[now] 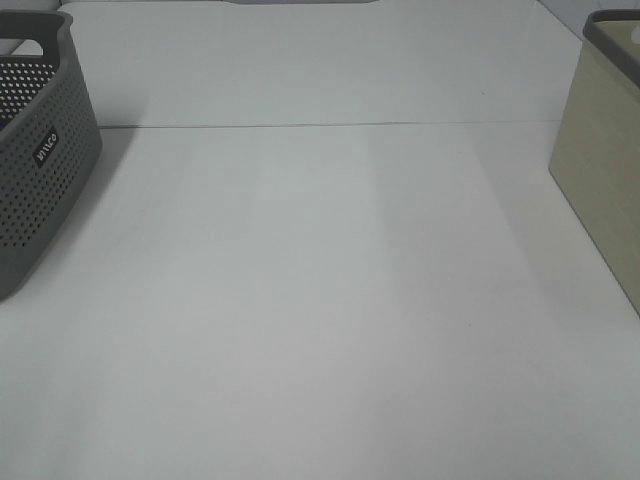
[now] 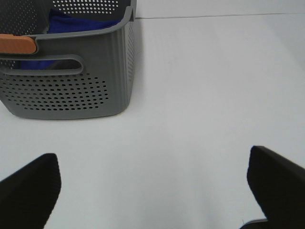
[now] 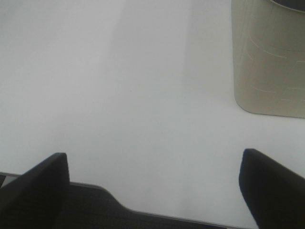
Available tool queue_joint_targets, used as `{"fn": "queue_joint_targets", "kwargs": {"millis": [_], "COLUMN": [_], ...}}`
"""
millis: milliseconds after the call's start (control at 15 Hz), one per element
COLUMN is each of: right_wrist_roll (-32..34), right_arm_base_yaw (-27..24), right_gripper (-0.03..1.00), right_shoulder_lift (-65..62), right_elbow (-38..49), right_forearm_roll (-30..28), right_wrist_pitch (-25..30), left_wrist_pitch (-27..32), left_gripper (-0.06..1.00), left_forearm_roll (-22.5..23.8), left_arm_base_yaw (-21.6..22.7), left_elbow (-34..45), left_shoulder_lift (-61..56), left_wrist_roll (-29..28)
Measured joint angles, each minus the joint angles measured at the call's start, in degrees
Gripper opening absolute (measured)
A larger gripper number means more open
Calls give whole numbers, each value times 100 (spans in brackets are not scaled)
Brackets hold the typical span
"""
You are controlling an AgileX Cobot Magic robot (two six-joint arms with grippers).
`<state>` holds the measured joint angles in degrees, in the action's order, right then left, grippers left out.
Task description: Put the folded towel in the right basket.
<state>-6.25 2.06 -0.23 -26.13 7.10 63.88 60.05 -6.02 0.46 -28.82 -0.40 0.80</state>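
Both grippers, left (image 2: pixel 152 183) and right (image 3: pixel 152 183), are spread wide, holding nothing. Blue towel (image 2: pixel 71 21) in the grey basket (image 2: pixel 86 90) looks soft and floppy, so I'd pinch a folded edge.

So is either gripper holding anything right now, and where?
Nothing held: the left gripper and right gripper are both open, over bare table.

Table (image 1: pixel 330 300) open between grey basket (image 1: pixel 40 150), beige basket (image 1: pixel 605 160).

Blue towel (image 2: pixel 71 21) mostly hidden behind grey basket (image 2: pixel 81 90) wall; beige basket (image 1: pixel 610 150) edge-cropped.
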Motion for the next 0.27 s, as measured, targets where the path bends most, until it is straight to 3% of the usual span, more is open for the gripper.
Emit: {"fn": "queue_joint_targets", "kwargs": {"millis": [267], "right_wrist_roll": [0], "right_arm_base_yaw": [0], "right_gripper": [93], "right_shoulder_lift": [0], "right_elbow": [0], "right_forearm_roll": [0], "right_wrist_pitch": [0], "left_wrist_pitch": [0], "left_gripper": [99], "left_forearm_roll": [0], "left_arm_base_yaw": [0], "left_elbow": [0], "left_shoulder_lift": [0], "left_wrist_roll": [0]}}
